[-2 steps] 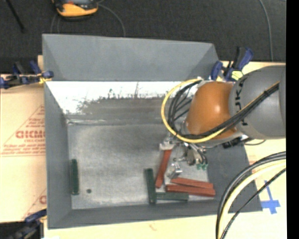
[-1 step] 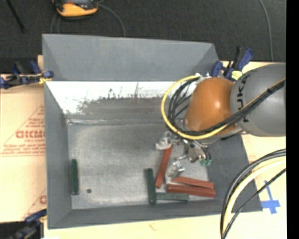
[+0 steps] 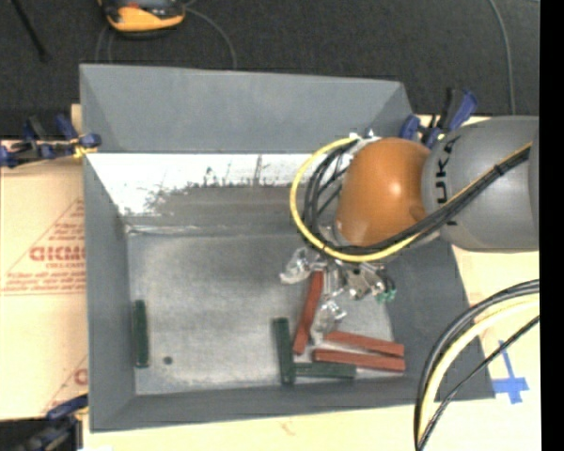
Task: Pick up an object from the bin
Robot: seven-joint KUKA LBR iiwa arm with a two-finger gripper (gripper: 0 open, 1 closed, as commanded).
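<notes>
You are at the grasp step, low over the stick pile.
Your claw (image 3: 324, 294) sits at the upper end of a slanted red stick (image 3: 306, 325), lower right in the bin (image 3: 216, 186); its width you cannot tell. More red sticks (image 3: 362, 351) and green sticks (image 3: 284, 350) crowd it, so close on one only, then lift straight.

The arm (image 3: 493, 181), at three o'clock in the view, is a thick, smooth, silver-grey cylinder with black lettering (image 3: 439, 172) on its end. A glossy, rounded orange cover (image 3: 381, 191) caps the wrist. Yellow and black cables (image 3: 305, 191) loop round the cover's nine o'clock side and cross the grey link. At the cover's six o'clock sits the hand (image 3: 343, 285), a cluster of clear, see-through plastic parts and some metal, with one small green piece.
</notes>
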